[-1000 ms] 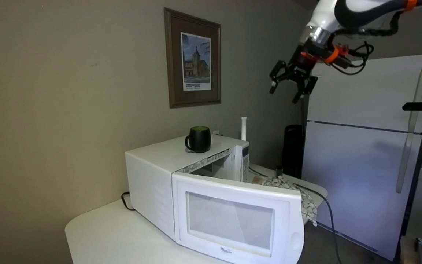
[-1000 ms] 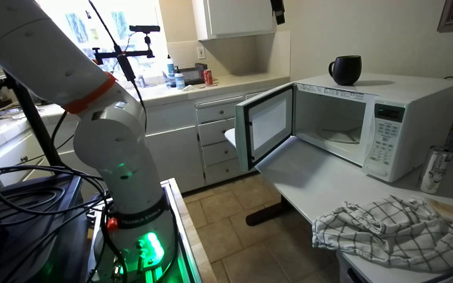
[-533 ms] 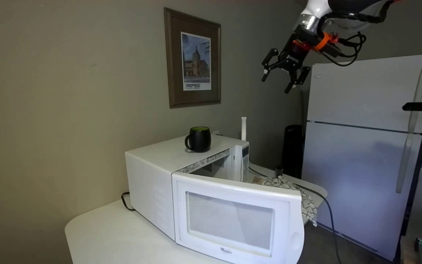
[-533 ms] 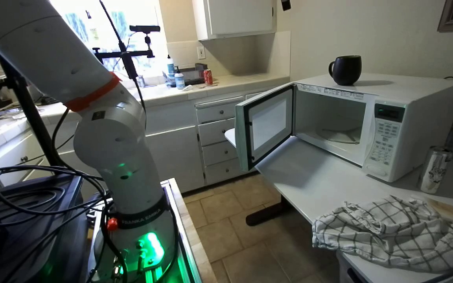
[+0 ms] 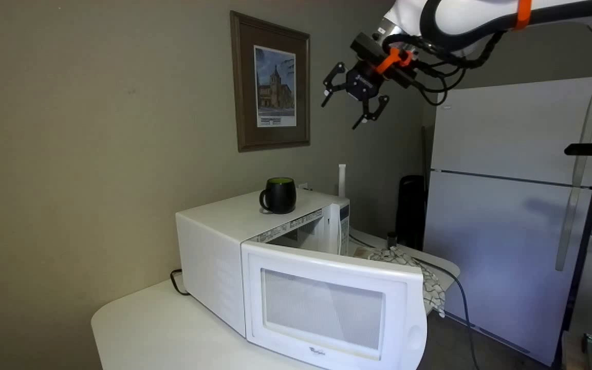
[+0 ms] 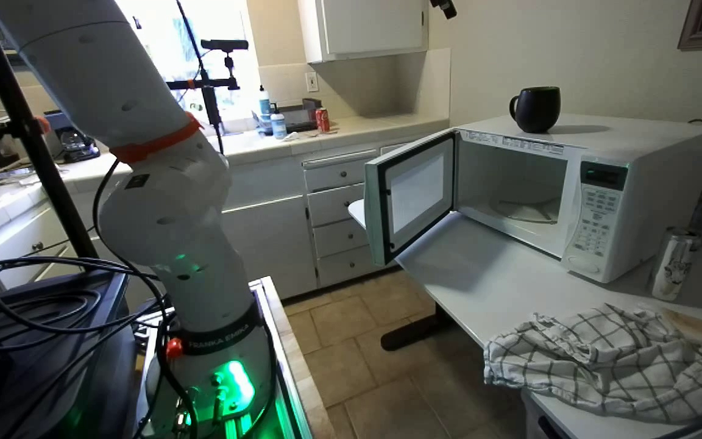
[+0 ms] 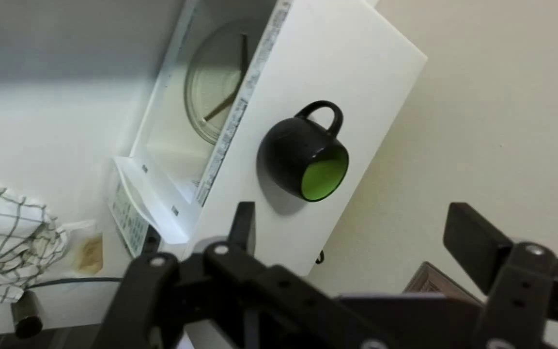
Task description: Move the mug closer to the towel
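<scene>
A black mug [image 6: 535,111] with a green inside stands upright on top of a white microwave [image 6: 662,195], near its front edge, the handle turned away from the control panel [image 6: 598,213] side. Above it and well apart hangs the gripper [image 5: 338,116], its two fingers [image 7: 472,240] spread wide; in the wrist view the mug lies ahead of them. The microwave's door [image 5: 327,303] is swung open, jutting out over the table [image 6: 497,299], and in an exterior view it partly hides the towel [image 5: 432,290]; a round glass plate [image 7: 211,82] shows inside the microwave. The towel, white with dark checks, lies crumpled on the table in front of the microwave on the control panel side, partly draped over the table's edge. The mug is higher up and well apart from it, with the microwave's front corner between. Near the towel, a tall printed can [image 6: 674,265] stands just beside the microwave, and a flat tan item [image 6: 701,326] lies by the towel, whether touching it I cannot tell. A dark cable [image 5: 464,299] runs past the towel and hangs off the table. A framed picture [image 5: 275,85] is on the wall [image 5: 121,154], and a white refrigerator [image 5: 501,221] stands beyond the table.
</scene>
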Controlling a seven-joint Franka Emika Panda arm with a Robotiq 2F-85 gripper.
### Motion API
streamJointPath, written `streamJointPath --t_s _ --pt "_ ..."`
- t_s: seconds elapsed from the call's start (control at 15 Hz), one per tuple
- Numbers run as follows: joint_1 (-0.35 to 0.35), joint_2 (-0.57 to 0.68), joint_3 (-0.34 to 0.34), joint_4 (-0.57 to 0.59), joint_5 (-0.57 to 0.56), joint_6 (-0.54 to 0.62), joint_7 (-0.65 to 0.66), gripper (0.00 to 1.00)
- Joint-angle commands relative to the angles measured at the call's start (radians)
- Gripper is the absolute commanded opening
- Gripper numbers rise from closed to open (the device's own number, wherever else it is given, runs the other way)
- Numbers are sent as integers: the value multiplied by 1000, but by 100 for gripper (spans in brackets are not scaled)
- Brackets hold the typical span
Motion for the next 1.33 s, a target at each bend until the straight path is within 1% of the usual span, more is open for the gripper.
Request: streamJointPath --t_s 0.0,0.07,0.13,0.2,0.4,0.47,0.53,0.6,0.8,0.87,0.93,1.0,1.13,1.27 --pt "-202 129 248 107 -171 85 267 100" --pt "24 83 21 37 -140 74 170 100" --pt "-7 110 59 55 -173 83 218 100" --pt "-20 128 77 70 -186 86 238 100" --pt "-28 143 82 93 -190 86 247 100" --pt "-34 160 95 89 -208 105 304 100" --pt "-10 194 84 96 -207 132 353 100" --pt "39 223 47 101 -218 144 392 100" --pt "175 329 -78 128 -330 199 570 100" --pt "217 370 -123 155 -373 209 624 100" --pt "260 407 -164 172 -378 219 653 100" --pt "299 442 -211 200 -417 224 700 100" --pt "373 511 -297 269 -457 230 758 100" --pt "437 575 -360 348 -461 216 768 100"
